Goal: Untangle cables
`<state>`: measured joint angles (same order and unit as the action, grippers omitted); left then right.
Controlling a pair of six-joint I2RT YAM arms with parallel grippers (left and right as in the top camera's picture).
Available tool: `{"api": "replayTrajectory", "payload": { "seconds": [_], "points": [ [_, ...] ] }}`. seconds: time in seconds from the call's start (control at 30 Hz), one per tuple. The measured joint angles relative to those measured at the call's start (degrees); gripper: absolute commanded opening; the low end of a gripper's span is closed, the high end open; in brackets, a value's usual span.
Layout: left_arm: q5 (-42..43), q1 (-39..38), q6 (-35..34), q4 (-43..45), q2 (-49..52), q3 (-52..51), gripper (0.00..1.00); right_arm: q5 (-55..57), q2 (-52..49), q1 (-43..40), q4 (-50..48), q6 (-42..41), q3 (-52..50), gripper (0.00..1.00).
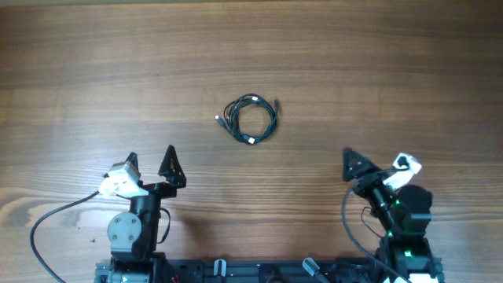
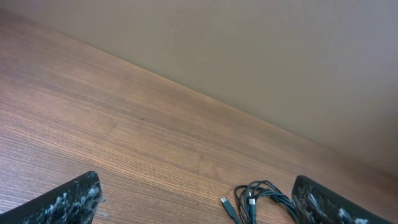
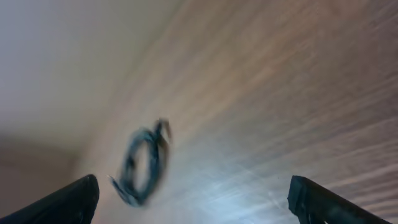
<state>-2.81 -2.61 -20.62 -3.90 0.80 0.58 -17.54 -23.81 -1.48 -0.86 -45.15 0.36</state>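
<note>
The cables [image 1: 251, 119] are a small coil of thin black wires with silver plug ends, lying on the wooden table near its middle. My left gripper [image 1: 151, 162] is open and empty, near the front left, well short of the coil. In the left wrist view the cables [image 2: 258, 200] lie just inside the right finger. My right gripper [image 1: 376, 163] is open and empty at the front right. The right wrist view is blurred; the cables [image 3: 144, 163] show as a dark ring to the left, ahead of the fingers.
The wooden table [image 1: 393, 71] spreads all round the coil. Thicker black arm cables [image 1: 47, 220] trail at the front left and by the right arm base [image 1: 350, 228]. A plain wall lies beyond the table's far edge [image 2: 249, 112].
</note>
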Motion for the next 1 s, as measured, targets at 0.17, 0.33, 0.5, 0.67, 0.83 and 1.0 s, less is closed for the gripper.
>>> {"api": "replayTrajectory", "payload": {
  "seconds": [0.17, 0.33, 0.5, 0.67, 0.83, 1.0],
  "points": [
    [-0.3, 0.0, 0.0, 0.1, 0.0, 0.0, 1.00, -2.3, -5.2, 0.0, 5.7, 13.7, 6.6, 1.00],
    [4.5, 0.0, -3.4, -1.1, 0.0, 1.1, 1.00, -3.0, -6.4, 0.0, 21.8, 28.7, 25.1, 1.00],
    [6.1, 0.0, -7.4, -17.7, 4.2, 15.5, 0.99, -8.2, -14.4, 0.2, 35.7, 34.3, 43.1, 1.00],
    [7.2, 0.0, -8.3, -41.3, 26.1, 43.4, 1.00, -9.2, -34.5, 6.5, 63.6, 42.1, 69.7, 1.00],
    [11.3, 0.0, -8.2, -49.2, 42.4, 51.2, 1.00, -4.5, -46.0, 7.1, 67.1, 45.1, 73.4, 1.00],
    [19.2, 0.0, -3.7, -51.8, 57.2, 54.5, 1.00, -8.0, -57.9, 14.5, 66.6, 52.4, 73.4, 1.00]
  ]
}}
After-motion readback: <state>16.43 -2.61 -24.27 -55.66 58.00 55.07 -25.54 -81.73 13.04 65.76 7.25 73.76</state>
